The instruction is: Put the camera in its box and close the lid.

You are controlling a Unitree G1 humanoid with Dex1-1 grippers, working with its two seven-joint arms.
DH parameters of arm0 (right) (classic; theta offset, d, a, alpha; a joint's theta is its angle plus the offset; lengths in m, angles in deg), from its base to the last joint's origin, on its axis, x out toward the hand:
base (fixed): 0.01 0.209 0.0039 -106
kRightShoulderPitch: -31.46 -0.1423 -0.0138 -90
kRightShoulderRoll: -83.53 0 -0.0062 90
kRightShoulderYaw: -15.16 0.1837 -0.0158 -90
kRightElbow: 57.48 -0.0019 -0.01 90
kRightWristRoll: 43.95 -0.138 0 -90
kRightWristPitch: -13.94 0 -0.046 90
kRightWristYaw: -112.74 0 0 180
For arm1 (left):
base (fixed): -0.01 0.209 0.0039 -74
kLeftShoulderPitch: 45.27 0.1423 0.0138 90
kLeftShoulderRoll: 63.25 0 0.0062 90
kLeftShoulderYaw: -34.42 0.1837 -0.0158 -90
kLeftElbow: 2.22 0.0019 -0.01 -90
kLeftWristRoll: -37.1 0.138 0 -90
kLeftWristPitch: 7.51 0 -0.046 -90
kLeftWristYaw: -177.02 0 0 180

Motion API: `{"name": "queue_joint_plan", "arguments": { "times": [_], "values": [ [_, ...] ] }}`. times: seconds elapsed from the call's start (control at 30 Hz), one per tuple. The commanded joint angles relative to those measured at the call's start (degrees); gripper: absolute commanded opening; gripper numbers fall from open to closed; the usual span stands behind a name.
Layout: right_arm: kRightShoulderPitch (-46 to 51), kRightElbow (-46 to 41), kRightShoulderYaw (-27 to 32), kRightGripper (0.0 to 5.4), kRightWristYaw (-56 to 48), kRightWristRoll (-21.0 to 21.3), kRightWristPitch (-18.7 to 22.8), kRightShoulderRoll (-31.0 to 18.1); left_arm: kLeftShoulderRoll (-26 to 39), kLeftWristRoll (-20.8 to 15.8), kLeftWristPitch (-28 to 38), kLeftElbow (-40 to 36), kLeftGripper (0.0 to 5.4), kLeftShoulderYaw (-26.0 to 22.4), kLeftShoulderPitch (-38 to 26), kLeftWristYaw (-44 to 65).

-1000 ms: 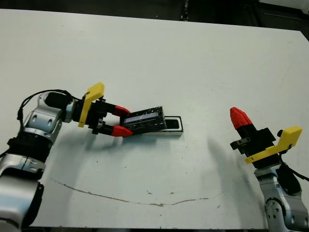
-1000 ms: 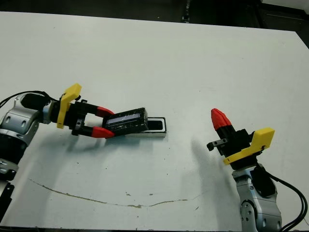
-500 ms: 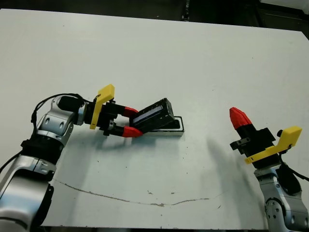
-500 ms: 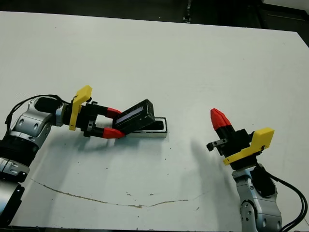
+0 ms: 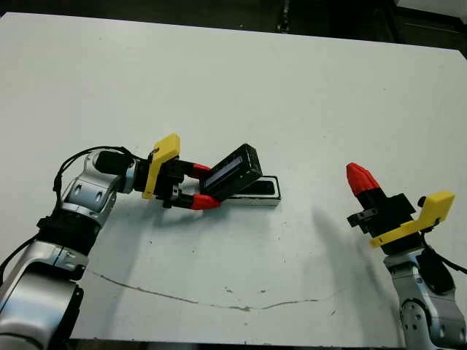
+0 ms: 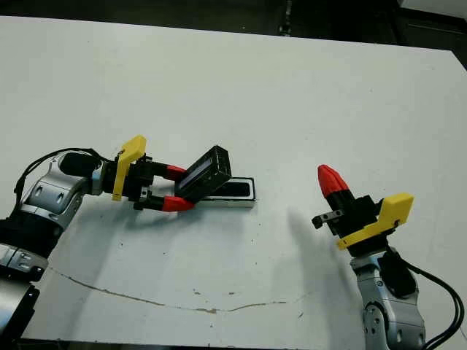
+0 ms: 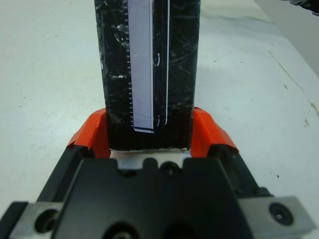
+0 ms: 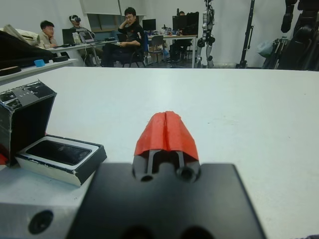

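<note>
1 wrist view shows camera [image 8: 59,151] boxed.

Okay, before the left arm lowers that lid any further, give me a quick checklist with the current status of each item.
1. Lid gripped: ok, clamped between the left gripper's fingers.
2. Camera inside the box: ok, lying flat in the tray.
3. Lid lined up over the box: not ok, it is tilted, its far end raised, covering only the box's left end.
4. Box sitting flat on the table: ok.
5. Right gripper out of the way: ok, shut and well off to the box's right.
6. Lid edges clearing the box walls: cannot tell.
</note>
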Motion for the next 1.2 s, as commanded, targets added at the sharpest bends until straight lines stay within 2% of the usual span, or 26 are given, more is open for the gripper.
{"name": "queue_joint_plan", "arguments": {
  "times": [0.03,0.53,0.83,1.2],
  "values": [
    [0.6,0.1,0.2,0.00,0.0,-0.2,0.2,-0.4,-2.5,1.0,-2.2,-0.9,3.17,3.4,-0.7,1.4],
    [0.8,-0.2,-0.5,0.00,0.7,1.4,-0.4,-0.2,-0.5,3.2,-14.8,-5.5,3.17,8.4,-6.7,4.4],
    [0.9,-0.5,-0.5,0.00,0.8,1.1,0.1,-0.2,-0.7,7.8,-17.8,-8.5,3.17,12.3,-9.4,3.3],
    [1.1,-1.1,-0.9,0.00,1.4,1.4,0.4,-0.2,-2.4,9.7,-21.2,-8.6,3.17,15.0,-11.7,3.0]
  ]
}}
